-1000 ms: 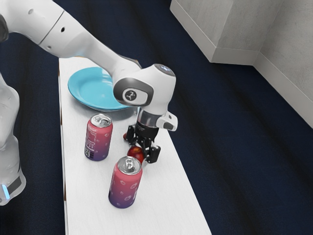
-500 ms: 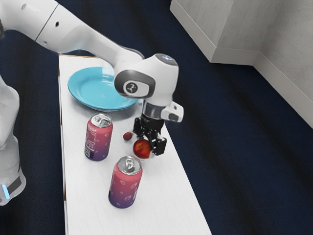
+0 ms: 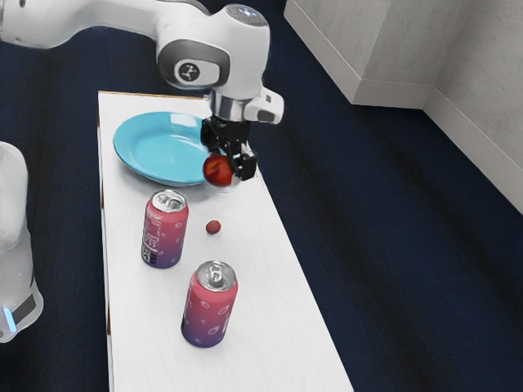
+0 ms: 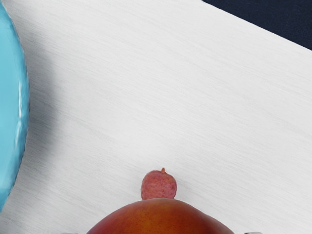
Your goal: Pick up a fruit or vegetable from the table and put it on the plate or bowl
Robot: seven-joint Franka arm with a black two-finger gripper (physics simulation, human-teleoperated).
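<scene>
My black gripper (image 3: 222, 170) is shut on a red apple (image 3: 217, 171), held in the air over the near rim of the blue plate (image 3: 155, 147) in the exterior view. The apple (image 4: 158, 217) bulges large and blurred just under my hand in the wrist view. A small dark red fruit (image 3: 212, 226) lies on the white table between the plate and the cans; the wrist view has that small fruit (image 4: 158, 184) just past the apple, with the plate's edge (image 4: 12, 117) off to one side.
Two pink-purple drink cans stand upright on the white table (image 3: 278, 327): one (image 3: 164, 229) close below the plate, the other (image 3: 209, 304) nearer the front. The table is narrow, with dark blue floor (image 3: 392, 245) along its right edge.
My gripper closed on the apple beside the front can, lifted it off the table, and carried it up and toward the plate. The small red fruit stayed where it was.
</scene>
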